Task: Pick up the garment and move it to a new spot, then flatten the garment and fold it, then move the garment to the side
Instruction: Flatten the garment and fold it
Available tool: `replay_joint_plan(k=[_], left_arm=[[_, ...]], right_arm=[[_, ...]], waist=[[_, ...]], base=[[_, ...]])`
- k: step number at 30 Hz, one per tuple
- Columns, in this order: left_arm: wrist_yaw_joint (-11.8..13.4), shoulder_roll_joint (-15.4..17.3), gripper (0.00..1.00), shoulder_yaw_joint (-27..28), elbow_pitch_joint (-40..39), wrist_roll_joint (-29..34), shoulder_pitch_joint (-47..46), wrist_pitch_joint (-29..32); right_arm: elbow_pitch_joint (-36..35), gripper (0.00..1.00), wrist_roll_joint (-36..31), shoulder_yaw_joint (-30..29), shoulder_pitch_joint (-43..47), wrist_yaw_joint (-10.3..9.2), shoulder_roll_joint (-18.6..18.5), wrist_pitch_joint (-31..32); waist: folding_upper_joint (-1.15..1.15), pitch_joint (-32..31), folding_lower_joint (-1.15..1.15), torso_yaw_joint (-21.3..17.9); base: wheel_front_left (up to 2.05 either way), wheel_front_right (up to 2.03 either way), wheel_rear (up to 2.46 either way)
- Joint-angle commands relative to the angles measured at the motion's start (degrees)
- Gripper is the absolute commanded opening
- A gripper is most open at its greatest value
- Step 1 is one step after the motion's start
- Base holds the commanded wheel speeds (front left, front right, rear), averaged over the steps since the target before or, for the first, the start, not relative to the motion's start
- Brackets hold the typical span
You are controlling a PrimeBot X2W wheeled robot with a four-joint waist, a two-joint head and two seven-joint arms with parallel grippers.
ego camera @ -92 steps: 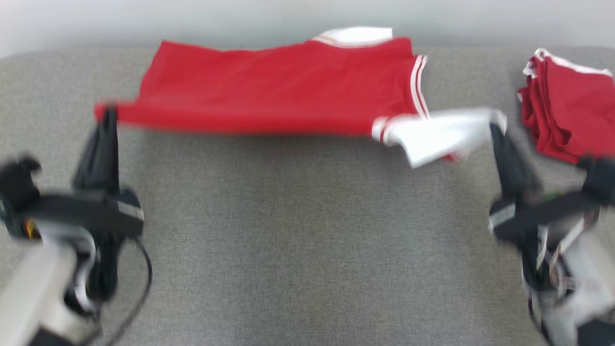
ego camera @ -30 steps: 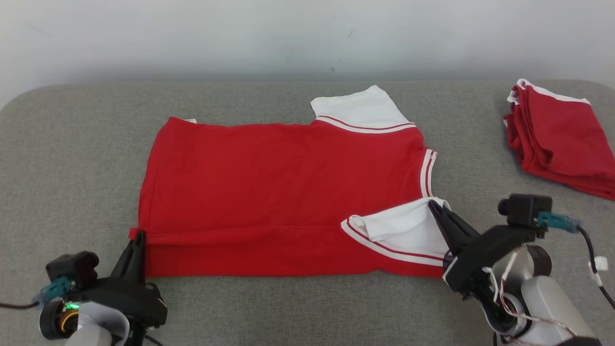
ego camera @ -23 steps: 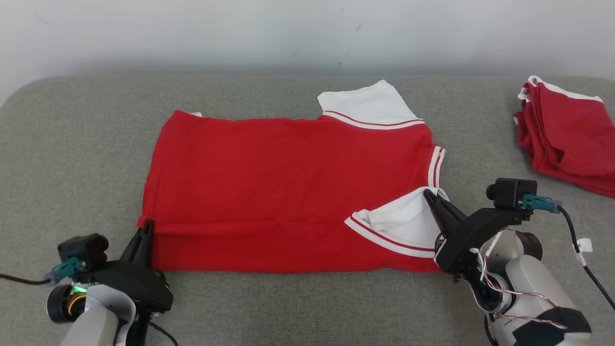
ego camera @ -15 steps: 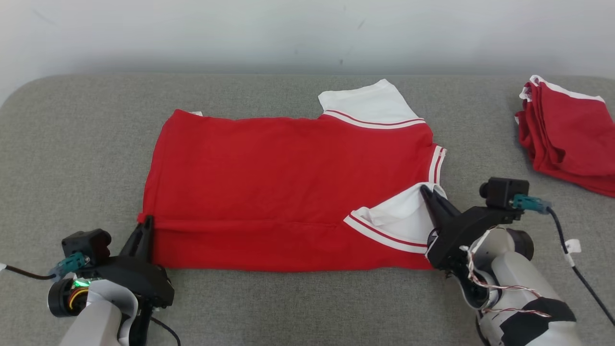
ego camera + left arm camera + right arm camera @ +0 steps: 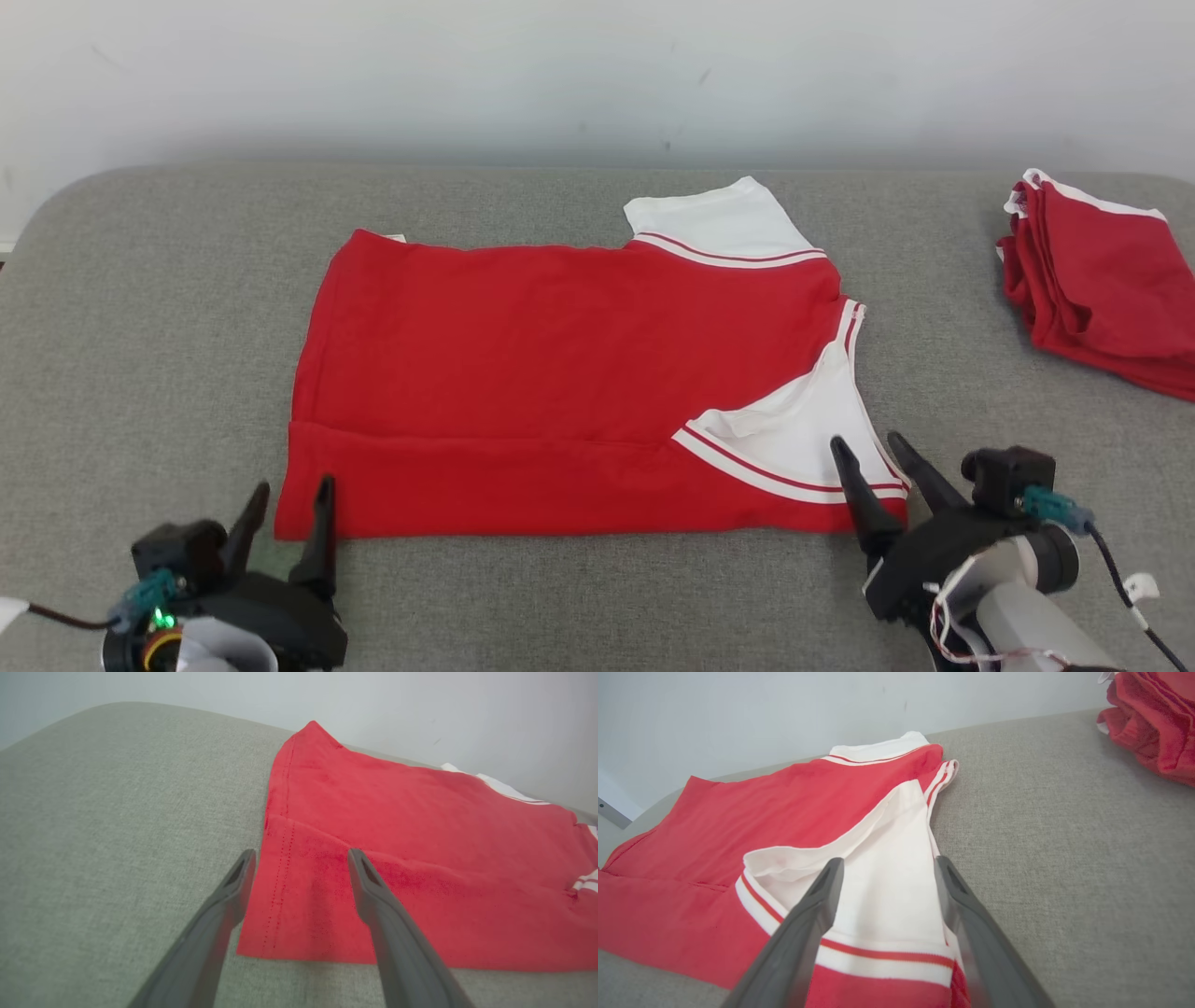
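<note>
Grey fabric-covered desk (image 5: 597,607) against a pale wall (image 5: 597,75). Left hand (image 5: 293,483) low at the near left, fingers spread wide, gripping nothing, one finger over bare desk and the other over the near left corner of the red short-sleeved shirt with white striped sleeves (image 5: 523,373). Right hand (image 5: 864,439) at the near right, likewise wide and empty, fingers above the near white sleeve (image 5: 794,443), folded in over the red body. Shirt flat in mid-desk, near edge turned over in a long band. Far sleeve (image 5: 719,219) spread flat toward the wall. Well apart at the far right, folded pile of red garments (image 5: 1102,271).
</note>
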Motion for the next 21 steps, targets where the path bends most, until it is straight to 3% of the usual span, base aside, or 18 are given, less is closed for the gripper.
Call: replay_joint_plan(k=[1,16,17,18,19,20,21], left_arm=[[-0.3,-0.3,1.00,0.5,-0.7,0.9,2.3,-0.1],[-0.2,-1.5,1.00,3.9,4.0,3.3,2.6,-0.2],[-0.2,-1.8,1.00,3.8,4.8,3.3,2.1,-0.2],[-0.2,-2.1,1.00,3.7,5.6,3.1,1.8,-0.2],[-0.3,-2.4,1.00,3.5,6.6,2.8,1.6,-0.1],[-0.4,-2.7,1.00,3.1,7.6,2.8,1.5,-0.1],[-0.4,-2.9,0.77,3.0,8.4,2.7,1.2,-0.1]], right_arm=[[-0.2,1.00,-1.2,0.6,1.9,-0.12,-0.9,-1.0],[3.9,1.00,-7.1,1.6,3.1,-0.12,0.4,-3.0],[4.4,0.89,-7.3,1.7,3.0,-0.12,0.5,-3.0],[4.8,0.42,-7.7,2.0,3.0,-0.12,0.6,-2.8],[5.2,0.02,-7.9,2.2,2.7,-0.12,0.8,-2.8],[5.5,0.00,-8.0,2.3,2.6,-0.12,0.8,-2.9],[5.7,0.00,-8.2,2.4,2.5,-0.12,0.8,-2.9]], waist=[[0.00,0.0,0.01,0.2],[0.00,1.5,0.01,-1.0],[0.00,1.5,0.01,-1.0],[0.00,1.6,0.01,-1.0],[0.00,1.6,0.01,-1.0],[0.00,1.6,0.01,-1.0],[0.00,1.5,0.01,-1.0]], base=[[0.00,0.00,0.00],[0.00,0.00,0.00],[0.00,0.00,0.00],[0.00,0.00,0.00],[0.00,0.00,0.00],[0.00,0.00,0.00],[0.00,0.00,0.00]])
